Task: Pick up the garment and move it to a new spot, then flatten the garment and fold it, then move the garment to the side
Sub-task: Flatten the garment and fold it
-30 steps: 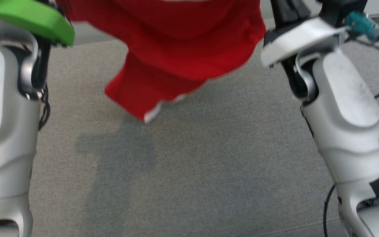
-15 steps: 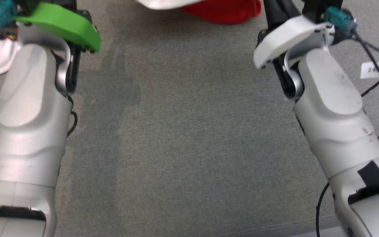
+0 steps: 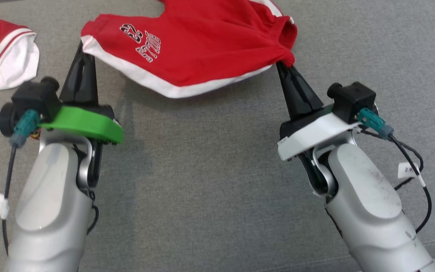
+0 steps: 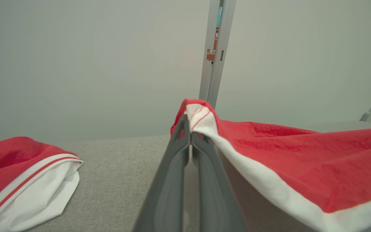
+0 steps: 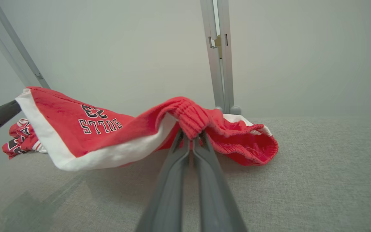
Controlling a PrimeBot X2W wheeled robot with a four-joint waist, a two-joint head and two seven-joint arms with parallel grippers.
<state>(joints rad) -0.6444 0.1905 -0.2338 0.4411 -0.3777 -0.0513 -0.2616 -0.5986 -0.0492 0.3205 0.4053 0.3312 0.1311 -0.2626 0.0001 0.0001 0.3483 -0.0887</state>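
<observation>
**Garment**: red knit shorts, white hem band, ribbed elastic waist, "BULLS 23" print. Stretched between both grippers, near hem lifted, far part resting on desk.
**Left gripper**: clenched on white-trimmed corner.
**Right gripper**: clenched on bunched waistband.
**Second red-white garment**: lies apart at left.
**Versus a second ago:** garment then hung bunched, now spread wide; head camera has shifted.
**Surface and room:** desk cover is grey woven cloth. Behind it, pale wall and aluminium post.

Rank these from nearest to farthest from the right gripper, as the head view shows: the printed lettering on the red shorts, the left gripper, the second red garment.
From the right gripper:
1. Printed lettering, on the shorts, to its left.
2. Left gripper, pinching the shorts' left corner.
3. Second red garment, far left.
</observation>
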